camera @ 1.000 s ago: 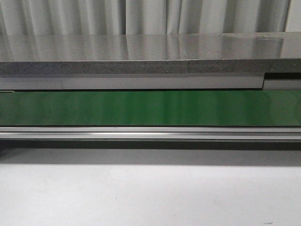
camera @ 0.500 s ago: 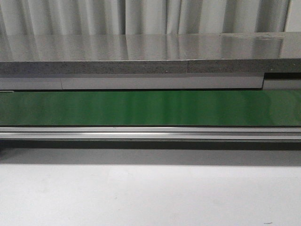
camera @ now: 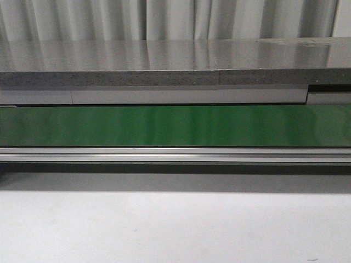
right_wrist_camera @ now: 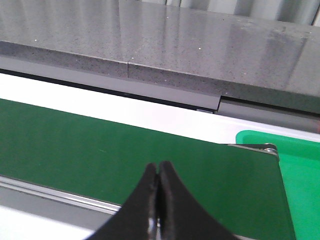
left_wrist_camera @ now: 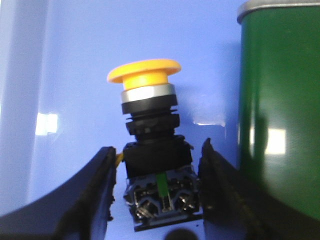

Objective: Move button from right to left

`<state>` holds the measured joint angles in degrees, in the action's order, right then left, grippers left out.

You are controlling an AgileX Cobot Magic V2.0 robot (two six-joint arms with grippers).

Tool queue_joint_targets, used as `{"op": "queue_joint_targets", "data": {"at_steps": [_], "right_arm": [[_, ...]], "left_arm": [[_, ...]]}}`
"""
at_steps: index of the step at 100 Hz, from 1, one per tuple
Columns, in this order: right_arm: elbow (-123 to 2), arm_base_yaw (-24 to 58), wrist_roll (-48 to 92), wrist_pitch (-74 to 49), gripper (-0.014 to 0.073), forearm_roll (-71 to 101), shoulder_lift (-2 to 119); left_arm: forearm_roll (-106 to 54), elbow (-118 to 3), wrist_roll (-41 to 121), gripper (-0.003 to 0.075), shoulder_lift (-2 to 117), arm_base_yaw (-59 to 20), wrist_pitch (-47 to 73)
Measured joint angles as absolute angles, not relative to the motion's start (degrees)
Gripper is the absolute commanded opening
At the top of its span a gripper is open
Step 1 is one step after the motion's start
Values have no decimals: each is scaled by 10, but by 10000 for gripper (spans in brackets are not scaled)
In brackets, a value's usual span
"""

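Front view: only the green conveyor belt (camera: 175,126) and grey counter (camera: 164,55) — no arms. Left wrist view: the push-button (left_wrist_camera: 152,150) stands between the left gripper's (left_wrist_camera: 157,190) spread fingers, gaps either side. Right wrist view: the right gripper (right_wrist_camera: 158,200) is pressed closed, empty, above the belt.

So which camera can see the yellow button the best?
The left wrist view. The button fills the middle there, standing upright between the left gripper fingers, which sit open beside its black body. The front view and right wrist view don't show it at all, only the green belt.
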<state>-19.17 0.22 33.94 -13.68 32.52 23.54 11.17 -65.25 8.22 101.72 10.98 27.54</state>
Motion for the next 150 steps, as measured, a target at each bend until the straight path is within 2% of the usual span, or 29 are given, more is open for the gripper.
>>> {"op": "queue_joint_targets", "data": {"at_steps": [19,43,65,106,150], "right_arm": [[-192,2,339,-137,-67,325,235],[-192,2,339,-137,-67,325,235],[-192,2,339,-137,-67,325,235],[-192,2,339,-137,-67,325,235],[-192,2,339,-137,-67,325,235]], "left_arm": [[100,-653,82,351,1017,110,275],[98,-653,82,371,1017,110,275],[97,-653,83,480,1017,110,275],[98,-673,83,481,1003,110,281],[85,-658,83,476,803,89,263]]}}
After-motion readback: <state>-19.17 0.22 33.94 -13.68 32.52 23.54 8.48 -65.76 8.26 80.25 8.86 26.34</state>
